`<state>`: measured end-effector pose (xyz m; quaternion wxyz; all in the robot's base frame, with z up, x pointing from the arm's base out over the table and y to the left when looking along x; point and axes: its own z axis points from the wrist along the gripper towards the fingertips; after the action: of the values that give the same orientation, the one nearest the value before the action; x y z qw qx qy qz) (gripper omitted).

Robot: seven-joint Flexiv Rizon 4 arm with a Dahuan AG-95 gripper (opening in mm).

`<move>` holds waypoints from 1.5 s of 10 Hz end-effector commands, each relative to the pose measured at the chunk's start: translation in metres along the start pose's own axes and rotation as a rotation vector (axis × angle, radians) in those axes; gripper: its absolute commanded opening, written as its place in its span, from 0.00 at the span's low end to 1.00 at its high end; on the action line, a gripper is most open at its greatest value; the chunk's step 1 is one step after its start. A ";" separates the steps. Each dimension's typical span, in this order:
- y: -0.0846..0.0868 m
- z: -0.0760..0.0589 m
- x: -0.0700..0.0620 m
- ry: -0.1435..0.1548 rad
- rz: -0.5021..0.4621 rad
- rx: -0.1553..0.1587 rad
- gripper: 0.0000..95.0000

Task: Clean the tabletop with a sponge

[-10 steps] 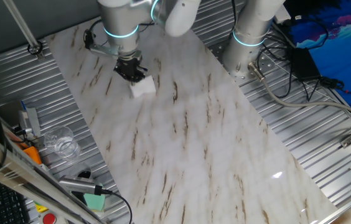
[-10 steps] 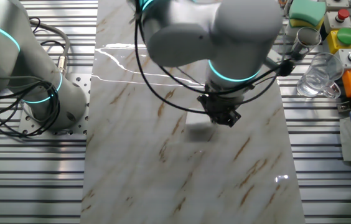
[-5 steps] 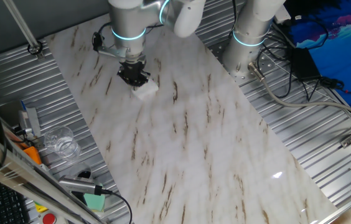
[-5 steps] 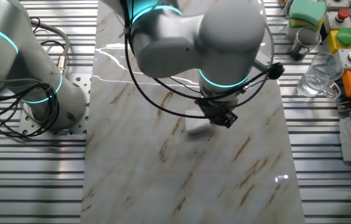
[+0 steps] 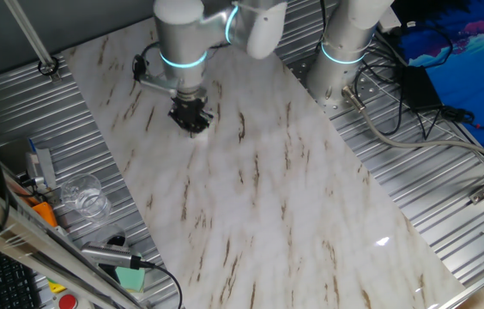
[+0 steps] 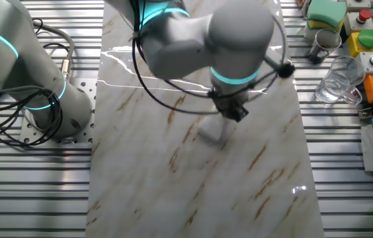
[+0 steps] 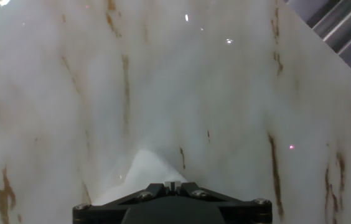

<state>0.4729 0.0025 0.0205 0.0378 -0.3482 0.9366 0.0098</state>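
Note:
The tabletop [image 5: 276, 197] is a long white marble-look slab with brown veins; it also fills the other fixed view [image 6: 193, 185] and the hand view [image 7: 225, 93]. My gripper [image 5: 190, 118] points down at the slab's far left part, shut on the white sponge and pressing it on the slab. In the one fixed view the sponge is almost hidden under the fingers. In the other fixed view the gripper [image 6: 233, 114] stands over a blurred sponge [image 6: 211, 133]. In the hand view the sponge [image 7: 143, 171] shows as a white peak just ahead of the gripper [image 7: 171, 185].
A ribbed grey metal surface [image 5: 414, 172] surrounds the slab. A clear glass cup [image 5: 83, 196], a green block with a metal tool [image 5: 129, 276] and orange parts lie along one side. A second arm's base [image 5: 341, 51] and cables [image 5: 396, 103] stand at the other side.
My gripper has slid the sponge a little to the right and nearer across the slab, and the hand has turned, so less of the sponge shows.

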 end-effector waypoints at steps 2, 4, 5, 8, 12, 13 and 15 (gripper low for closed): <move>0.023 0.004 -0.030 0.000 0.067 0.009 0.00; 0.034 0.005 -0.045 0.002 0.092 0.014 0.00; 0.036 0.006 -0.049 0.008 0.093 0.022 0.00; 0.038 0.003 -0.065 0.013 0.099 0.022 0.00; 0.048 0.004 -0.073 0.024 0.097 0.027 0.00; 0.047 0.004 -0.074 0.027 0.087 0.029 0.00; 0.036 -0.001 -0.086 0.049 0.063 0.035 0.00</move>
<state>0.5133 0.0840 0.0276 0.0221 -0.3163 0.9483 -0.0159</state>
